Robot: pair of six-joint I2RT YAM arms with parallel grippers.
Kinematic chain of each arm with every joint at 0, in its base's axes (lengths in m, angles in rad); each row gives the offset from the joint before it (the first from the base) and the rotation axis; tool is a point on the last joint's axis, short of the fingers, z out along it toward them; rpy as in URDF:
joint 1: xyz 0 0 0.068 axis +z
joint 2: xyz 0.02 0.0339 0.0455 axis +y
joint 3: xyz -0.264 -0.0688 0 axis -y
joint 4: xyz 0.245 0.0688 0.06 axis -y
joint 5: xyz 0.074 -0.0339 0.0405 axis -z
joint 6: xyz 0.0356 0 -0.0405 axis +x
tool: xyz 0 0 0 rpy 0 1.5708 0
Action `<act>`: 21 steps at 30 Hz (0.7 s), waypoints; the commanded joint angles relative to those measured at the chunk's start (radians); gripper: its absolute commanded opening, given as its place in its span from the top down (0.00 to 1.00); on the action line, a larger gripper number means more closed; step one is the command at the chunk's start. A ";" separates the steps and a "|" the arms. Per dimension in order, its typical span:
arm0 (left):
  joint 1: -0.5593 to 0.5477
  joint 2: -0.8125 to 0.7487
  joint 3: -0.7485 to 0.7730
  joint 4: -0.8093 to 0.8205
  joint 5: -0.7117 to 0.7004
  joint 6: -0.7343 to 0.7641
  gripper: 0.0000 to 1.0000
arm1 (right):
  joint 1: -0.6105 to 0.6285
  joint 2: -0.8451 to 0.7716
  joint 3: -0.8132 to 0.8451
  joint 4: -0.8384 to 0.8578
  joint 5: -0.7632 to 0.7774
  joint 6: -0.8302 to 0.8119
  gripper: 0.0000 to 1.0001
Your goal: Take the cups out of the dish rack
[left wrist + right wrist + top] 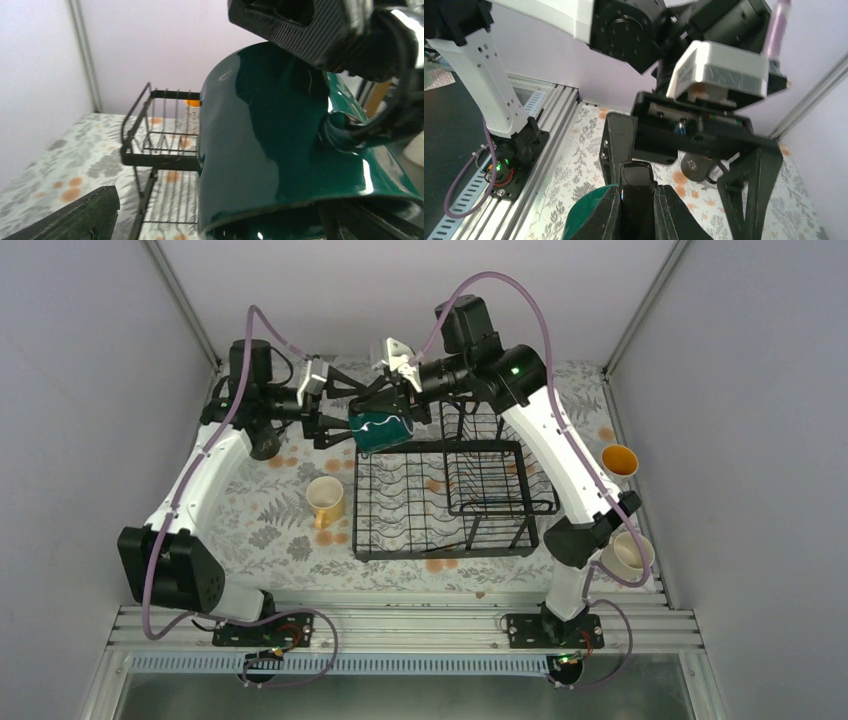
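While the black wire dish rack (440, 540) is sitting mid-table, the glossy dark teal-green ceramic mug (380, 430) is hanging over its far-left corner, the right gripper (388, 405) pinching it, the left gripper (345, 420) spread alongside; slippery, breakable, likely favouring a handle hold

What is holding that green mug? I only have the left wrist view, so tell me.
Observer: The right end effector is shut on the teal mug, at the far left corner of the dish rack.
Operator: Now report my own end effector.
Observer: The left end effector is open. It faces the mug from the left and grips nothing.
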 commanded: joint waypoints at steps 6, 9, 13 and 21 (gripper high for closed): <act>-0.056 0.125 0.148 -0.259 0.238 0.165 0.09 | -0.008 0.074 0.085 0.072 -0.151 0.050 0.97; -0.056 0.143 0.199 -0.337 0.299 0.198 0.16 | -0.008 0.092 0.092 0.071 -0.149 0.047 0.97; -0.057 0.132 0.209 -0.352 0.332 0.197 0.50 | -0.008 0.112 0.106 0.071 -0.115 0.035 0.97; -0.056 0.119 0.225 -0.401 0.304 0.222 0.98 | -0.009 0.130 0.112 0.059 -0.061 0.023 0.91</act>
